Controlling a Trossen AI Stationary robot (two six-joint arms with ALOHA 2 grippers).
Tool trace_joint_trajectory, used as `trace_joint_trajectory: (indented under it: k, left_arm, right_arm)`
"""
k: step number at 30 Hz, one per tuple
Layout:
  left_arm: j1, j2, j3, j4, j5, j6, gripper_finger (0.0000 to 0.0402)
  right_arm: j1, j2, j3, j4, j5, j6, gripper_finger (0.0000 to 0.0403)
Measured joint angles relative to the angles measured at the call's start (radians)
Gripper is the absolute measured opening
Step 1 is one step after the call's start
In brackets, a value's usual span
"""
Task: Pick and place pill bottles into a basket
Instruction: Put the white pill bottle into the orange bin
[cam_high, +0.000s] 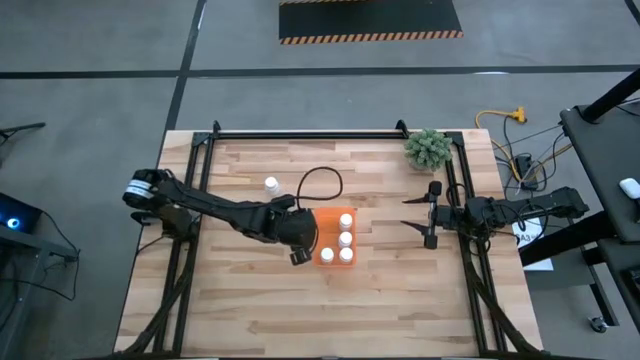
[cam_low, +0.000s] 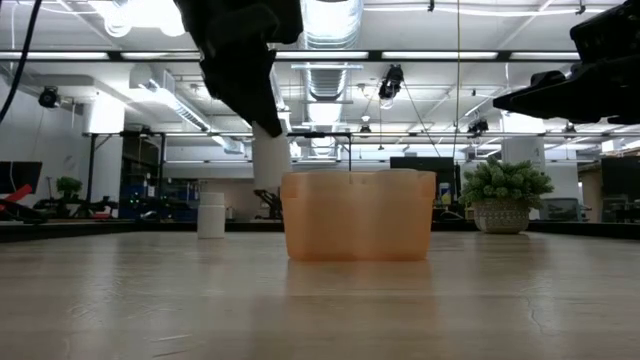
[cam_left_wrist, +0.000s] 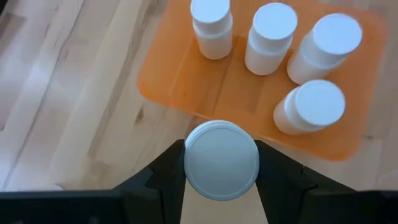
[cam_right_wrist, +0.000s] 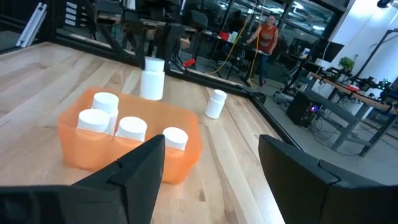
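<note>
The orange basket stands mid-table with several white pill bottles upright in it, three in a row and one beside them. My left gripper is shut on another pill bottle just left of the basket; this bottle also shows in the low view. One more bottle stands on its base on the table, left of and beyond the basket. My right gripper is open and empty, to the right of the basket. My left gripper pinches the pill bottle between its two fingers, one on each opposite side just under the cap's rim. The fingers come from above, pointing down. The bottle hangs upright and clear of the table, beside the basket's left wall, its lower end near rim height.
A green bushy plant in a pot stands at the table's far right corner. A black cable loops over the left arm. Dark frame rails run along the table's far, left and right sides. Bare wood lies near the front edge.
</note>
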Motion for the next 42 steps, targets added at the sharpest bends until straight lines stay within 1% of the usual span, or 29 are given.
trace_joint_trajectory:
  k: [6, 9, 14, 17, 24, 26, 36, 42]
  left_arm:
    - [-0.015, 0.0, 0.001, -0.006, -0.005, 0.008, 0.0143]
    - [-0.026, 0.0, 0.005, -0.042, -0.031, 0.0, 0.0143]
    - [-0.033, -0.001, 0.029, -0.043, -0.048, -0.007, 0.0143]
    - [-0.041, -0.002, 0.052, -0.034, -0.058, 0.032, 0.0143]
    - [-0.052, -0.002, 0.061, 0.059, -0.08, 0.141, 0.0143]
    - [-0.052, 0.008, 0.06, 0.097, -0.08, 0.168, 0.0143]
    - [-0.044, 0.108, 0.083, 0.14, -0.076, 0.25, 0.0143]
    - [-0.025, 0.128, 0.103, 0.145, -0.075, 0.243, 0.0143]
  right_arm:
    - [0.0, 0.0, 0.0, 0.0, 0.001, -0.002, 0.0254]
    - [0.0, 0.001, 0.0, 0.0, 0.001, 0.0, 0.0256]
    - [0.0, 0.001, 0.0, 0.0, 0.001, -0.001, 0.0251]
    - [0.0, 0.001, 0.0, 0.0, 0.001, 0.0, 0.0249]
    - [0.0, 0.0, 0.0, 0.0, 0.001, -0.001, 0.0255]
    - [0.0, 0.0, 0.0, 0.0, 0.001, 0.0, 0.0256]
    - [-0.001, 0.0, 0.0, 0.0, 0.001, -0.002, 0.0249]
    - [0.0, 0.0, 0.0, 0.0, 0.001, 0.0, 0.0256]
